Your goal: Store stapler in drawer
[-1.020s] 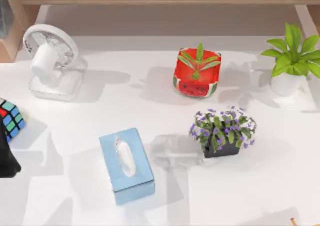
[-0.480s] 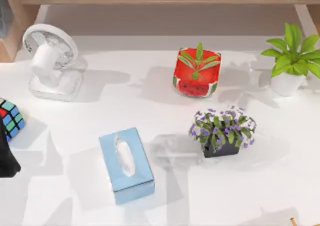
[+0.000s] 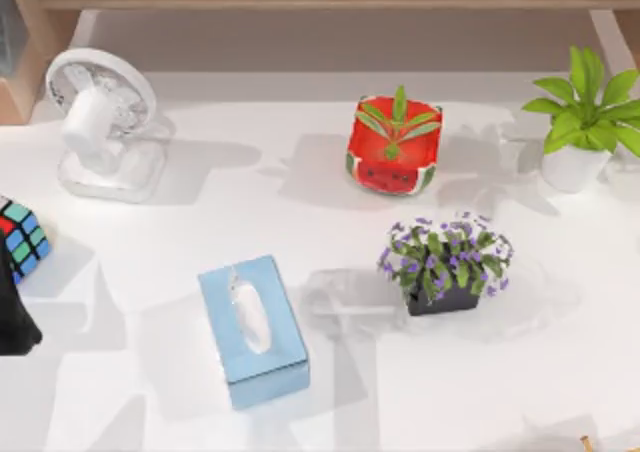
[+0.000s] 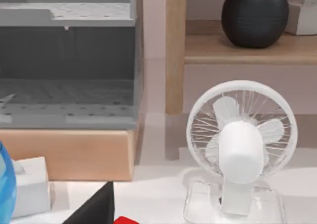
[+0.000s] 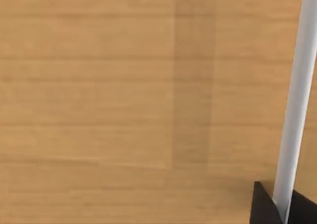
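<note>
**Holdings, largest to smallest**

1. Table (image 3: 330, 392): white top. The left arm (image 3: 14, 324) sits at its 9 o'clock edge.
2. Drawer unit (image 4: 67, 70): grey, perforated, on a wooden base. I see it in the left wrist view, ahead of the gripper and beside the desk fan (image 4: 241, 147).
3. Tissue box (image 3: 252, 330): blue, at 7 o'clock from table centre.
4. Watermelon-patterned pot (image 3: 393, 149): at 1 o'clock. Not the target.
5. Rubik's cube: a glossy red sliver in the left wrist view, mostly cut off. It lies just beside the black part of the left gripper (image 4: 94, 211), on the near side of the fan and drawer unit.

**Handling.** I judge the stapler rigid, dense for its size and slick-skinned. It is best pinched across its long flanks at mid-body, clear of the hinged nose, with firm pressure.

**Claws.** Left: I cannot tell whether it is spread or pinching the stapler. Right gripper (image 5: 270, 210): I cannot tell either. It faces a wooden panel (image 5: 124, 100) with a white rail (image 5: 296, 105).

**View differences.** The top view gives the table layout at a glance. The left wrist view adds the drawer unit and a black vase (image 4: 254, 16) on a shelf.
</note>
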### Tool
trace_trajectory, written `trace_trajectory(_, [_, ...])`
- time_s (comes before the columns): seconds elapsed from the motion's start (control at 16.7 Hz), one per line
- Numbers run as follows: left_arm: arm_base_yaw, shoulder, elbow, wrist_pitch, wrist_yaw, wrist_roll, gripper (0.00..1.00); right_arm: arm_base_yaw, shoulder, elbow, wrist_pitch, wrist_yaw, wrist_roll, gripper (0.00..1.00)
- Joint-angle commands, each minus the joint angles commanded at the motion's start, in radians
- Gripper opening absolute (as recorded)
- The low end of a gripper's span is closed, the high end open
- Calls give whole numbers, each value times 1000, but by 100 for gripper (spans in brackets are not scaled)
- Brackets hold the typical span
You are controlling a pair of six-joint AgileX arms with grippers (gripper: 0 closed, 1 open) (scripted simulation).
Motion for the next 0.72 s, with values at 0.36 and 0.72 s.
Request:
trace_trajectory(0.36, [0,0,0,0,0,0,100,56,68,176,-103,65,5,0])
trace_trajectory(0.72, [0,0,0,0,0,0,100,56,75,186,-115,69,7,0])
